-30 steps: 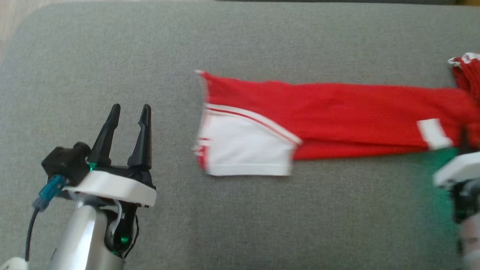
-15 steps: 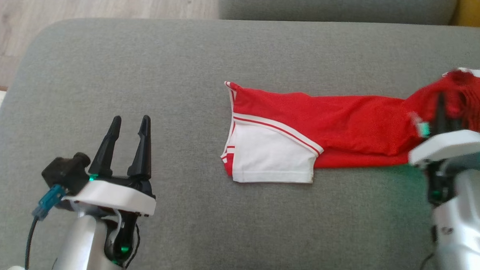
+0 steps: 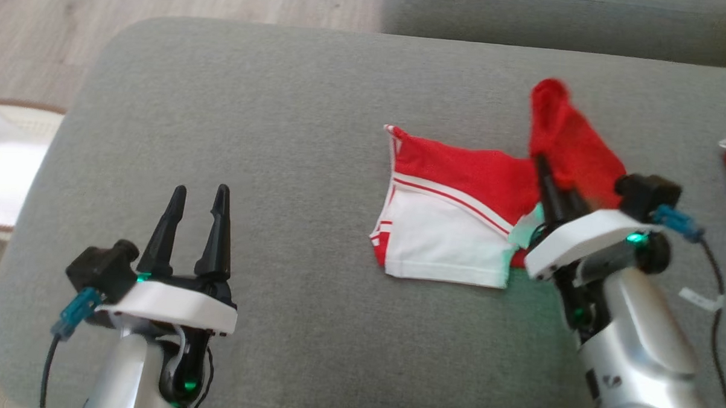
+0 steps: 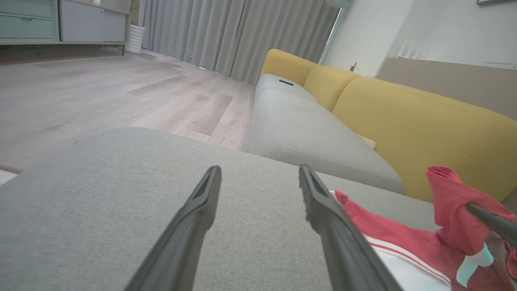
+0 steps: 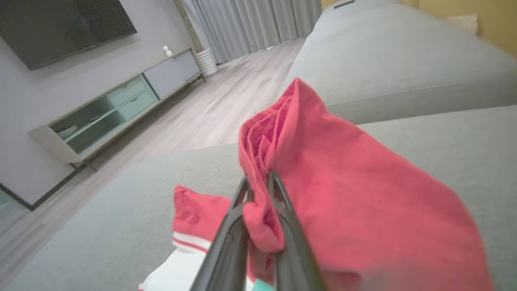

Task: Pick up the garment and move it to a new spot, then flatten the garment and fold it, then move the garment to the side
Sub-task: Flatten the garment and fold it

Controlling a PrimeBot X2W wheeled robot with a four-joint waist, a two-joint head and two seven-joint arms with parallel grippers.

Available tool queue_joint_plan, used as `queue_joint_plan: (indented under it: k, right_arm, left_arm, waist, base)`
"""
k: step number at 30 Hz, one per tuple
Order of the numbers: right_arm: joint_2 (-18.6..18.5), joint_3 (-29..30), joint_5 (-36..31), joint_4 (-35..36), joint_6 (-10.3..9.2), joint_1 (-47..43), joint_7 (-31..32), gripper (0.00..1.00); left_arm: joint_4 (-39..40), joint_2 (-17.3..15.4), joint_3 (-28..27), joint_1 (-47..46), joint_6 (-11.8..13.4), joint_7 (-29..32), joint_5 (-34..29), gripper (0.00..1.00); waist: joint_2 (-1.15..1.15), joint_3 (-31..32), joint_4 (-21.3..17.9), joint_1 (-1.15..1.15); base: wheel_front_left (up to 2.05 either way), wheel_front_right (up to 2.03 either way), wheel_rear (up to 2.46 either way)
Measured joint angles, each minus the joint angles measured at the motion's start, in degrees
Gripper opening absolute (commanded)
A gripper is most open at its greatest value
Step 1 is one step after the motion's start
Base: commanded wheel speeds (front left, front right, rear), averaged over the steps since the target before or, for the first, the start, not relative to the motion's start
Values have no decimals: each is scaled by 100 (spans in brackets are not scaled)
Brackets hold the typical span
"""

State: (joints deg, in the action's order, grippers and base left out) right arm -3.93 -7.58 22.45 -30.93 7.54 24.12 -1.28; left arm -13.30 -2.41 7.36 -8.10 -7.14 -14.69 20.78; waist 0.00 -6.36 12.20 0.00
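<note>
Garment: the red-and-white garment (image 3: 452,231) sits right of centre in the head view, on the grey cushion (image 3: 252,103). Its white-panelled end lies flat and its red end stands raised.
Right gripper: the right gripper (image 3: 544,165) is clenched on that raised red end, with a bunch of cloth pinched between its fingers.
Left gripper: the left gripper (image 3: 200,189) is released and holds nothing, at the lower left, well apart from the garment.
Long axis: it runs left to right across the head view, and the flat part lies to the left of the right gripper.
Nearer arm: the right one.
Step, as I judge it: the fold, with the held end to be carried leftward over the flat panel.
</note>
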Motion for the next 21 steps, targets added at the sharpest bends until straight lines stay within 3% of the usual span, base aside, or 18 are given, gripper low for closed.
queue_joint_plan:
  k: [7,18,19,20,21]
  right_arm:
    - [3,-920,649,-279,0,-54,-122,0]
    - [3,-1708,1281,-896,0,34,-446,0]
    - [0,-1819,1365,-967,0,63,-447,86]
    - [-2,-1928,1422,-1018,0,103,-487,100]
    - [-1,-2043,1532,-1023,0,141,-504,100]
  left_arm:
    - [1,4,118,0,-1,0,67,100]
    - [-3,1,138,0,-1,0,110,100]
    - [-4,1,140,0,-1,0,115,100]
    - [-5,1,140,0,-1,0,115,100]
    - [-5,1,138,0,-1,0,115,100]
  waist:
    - [0,-89,363,0]
    - [0,-175,687,0]
    - [0,-189,703,0]
    - [0,-201,714,0]
    - [0,-210,719,0]
  base:
    - [0,0,0]
    - [0,0,0]
    - [0,0,0]
    - [0,0,0]
    - [0,0,0]
